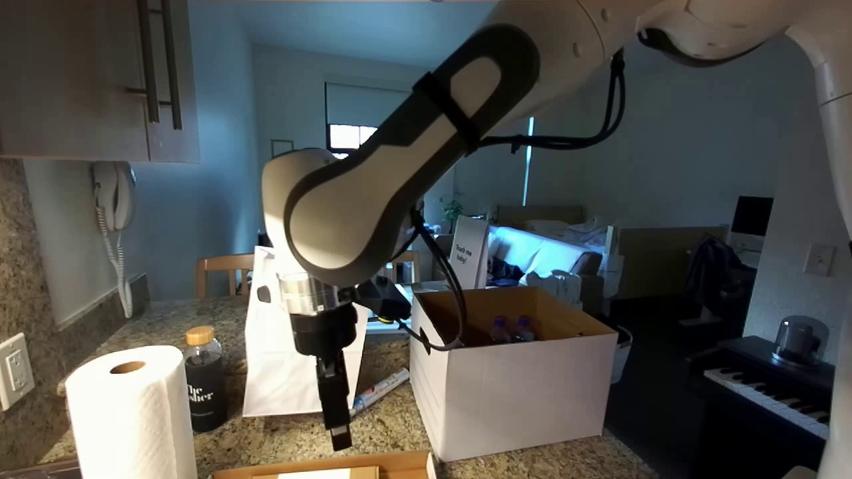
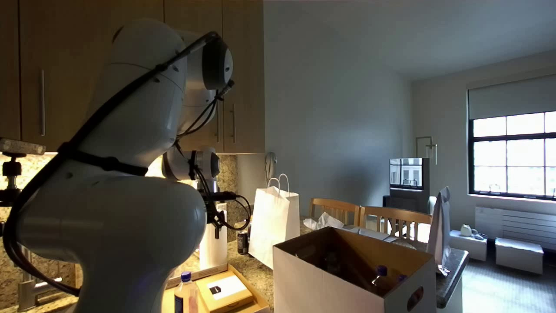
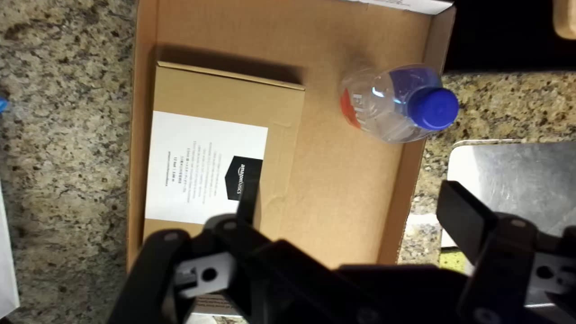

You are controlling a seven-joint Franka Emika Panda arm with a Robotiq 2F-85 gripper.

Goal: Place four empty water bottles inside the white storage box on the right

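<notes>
A water bottle (image 3: 391,105), clear and blue-capped, is seen standing upright in a shallow cardboard tray (image 3: 339,211); in the wrist view it is found at about one o'clock from the jaws and is not yet gripped. The jaws are spread wide, and nothing is held between them. In the same tray a flat carton (image 3: 216,157) is placed between eight and nine o'clock from the bottle.

In both exterior views, two capped bottles (image 1: 524,328) are seen inside the white storage box (image 1: 526,396). In an exterior view, a dim shape (image 2: 332,261) is shown in the shadow there, at about nine o'clock from the middle of the opening; whether it is a third bottle cannot be told.

Two of the four are therefore judged done, or three if that shape is a bottle; the standing one has yet to be grasped, carried over and released.

On the bench (image 1: 386,432), in an exterior view, a paper towel roll (image 1: 130,412) is set at nine o'clock from the jaws, a white paper bag (image 1: 276,359) at eleven, and the storage box between two and three.
</notes>
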